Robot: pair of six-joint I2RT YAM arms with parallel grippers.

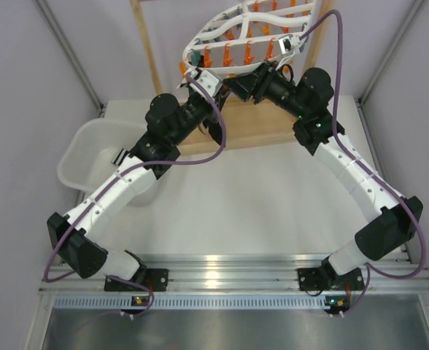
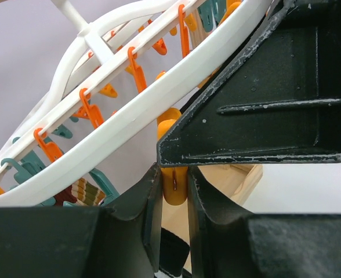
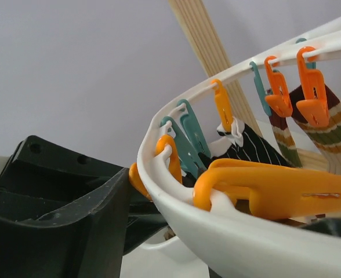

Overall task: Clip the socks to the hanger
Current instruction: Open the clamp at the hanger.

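White table [image 1: 258, 197], grey walls; the hanger [image 2: 159, 92] hangs at the far side. Several socks [image 3: 249, 147] are already pegged. Your left gripper [image 2: 174, 202] squeezes an orange peg [image 2: 174, 182] above dark fabric [image 2: 171, 252], likely a sock not yet clipped. The right gripper [image 1: 238, 82] straddles the rim; you cannot tell its grip.

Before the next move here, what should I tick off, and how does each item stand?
1. Left claw pinching a small orange plastic clip peg: ok, its fingers press the peg from both sides.
2. Sock in that peg's mouth: cannot tell. Only a dark strip shows below it.
3. Right claw holding a sock: cannot tell. Its tip is unclear beside the white oval plastic lattice hanger.
4. Clipped socks secure: ok. A black white-striped sock and a multicoloured striped sock hang from pegs.
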